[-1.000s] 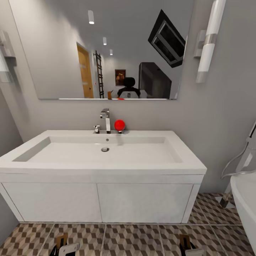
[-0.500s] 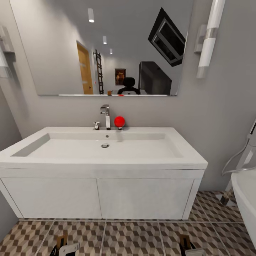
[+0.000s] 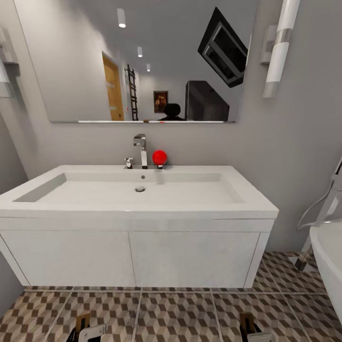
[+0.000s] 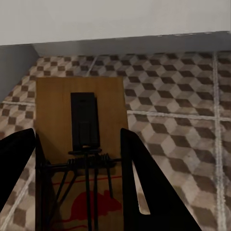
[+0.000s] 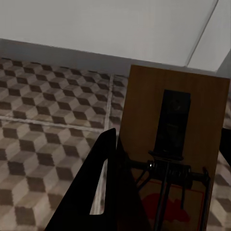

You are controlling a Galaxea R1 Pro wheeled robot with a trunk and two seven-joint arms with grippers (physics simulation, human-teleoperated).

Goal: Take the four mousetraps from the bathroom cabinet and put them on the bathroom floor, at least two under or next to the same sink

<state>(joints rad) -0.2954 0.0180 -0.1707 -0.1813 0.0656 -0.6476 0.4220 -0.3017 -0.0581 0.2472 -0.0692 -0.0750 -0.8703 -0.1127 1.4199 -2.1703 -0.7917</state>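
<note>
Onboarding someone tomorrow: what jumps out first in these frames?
The wide white bathroom sink with its chrome faucet and a red ball beside it, under a big mirror. Low down, each gripper holds a mousetrap between its jaws: left gripper and right gripper, above the cube-patterned bathroom floor.

Wide mirror [image 3: 137, 61] across the upper half of the head view, reflecting an orange door, ceiling spotlights, a dark ladder-like rack and a small framed picture. White-and-chrome tube lamp [image 3: 279, 47] at upper right on the grey wall [image 3: 294, 156]; part of a matching lamp [image 3: 4, 71] at the upper left edge. Small red ball [image 3: 159, 157] at centre, just right of the chrome tap. Rounded white bathtub rim [image 3: 327, 256] at the lower right edge, with chrome hose and fittings [image 3: 323, 209] above it.
</note>
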